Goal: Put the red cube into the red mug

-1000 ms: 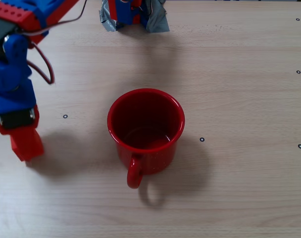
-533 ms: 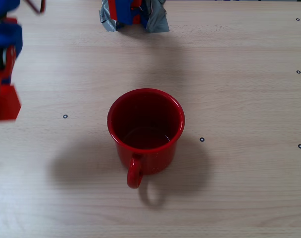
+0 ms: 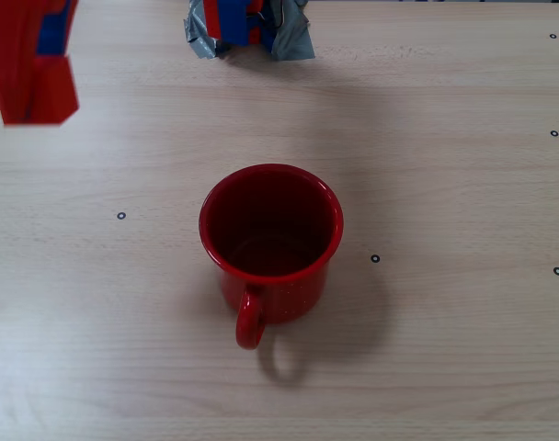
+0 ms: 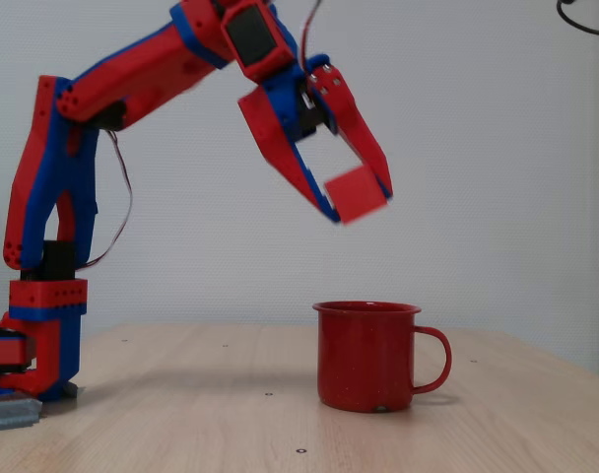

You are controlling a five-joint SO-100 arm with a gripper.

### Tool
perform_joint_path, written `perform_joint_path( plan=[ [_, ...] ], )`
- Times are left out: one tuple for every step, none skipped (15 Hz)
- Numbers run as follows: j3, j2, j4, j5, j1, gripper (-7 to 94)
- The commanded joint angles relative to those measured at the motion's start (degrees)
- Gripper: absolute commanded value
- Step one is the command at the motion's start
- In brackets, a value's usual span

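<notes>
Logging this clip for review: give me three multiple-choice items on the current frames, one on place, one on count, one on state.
1. Where is the cube?
A. inside the mug
B. in the air, higher than the mug
C. on the table beside the mug

2. How many mugs stand on the table?
A. one
B. two
C. three

3. What is the end effector doing?
A. open, empty
B. shut on the mug's handle
C. shut on the cube

Answers:
1. B, the side view shows the cube aloft, well clear of the mug.
2. A, both fixed views show one mug.
3. C, the cube sits clamped between the fingertips.
</notes>
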Motion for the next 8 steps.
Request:
perform_joint_path(
  plan=[
    [2.81, 12.04, 1.58, 2.46, -1.67, 0],
    [5.10, 15.03, 3.25, 3.43, -2.81, 0],
    [7.82, 18.02, 4.57, 4.31, -3.78, 0],
    [11.16, 21.18, 5.71, 4.39, -5.01, 0],
    [14.50, 24.52, 6.59, 4.39, -6.15, 0],
    [18.02, 27.77, 6.77, 4.31, -7.29, 0],
    [21.01, 30.32, 6.59, 4.31, -8.53, 0],
    [22.59, 31.29, 6.33, 4.66, -9.93, 0]
  ],
)
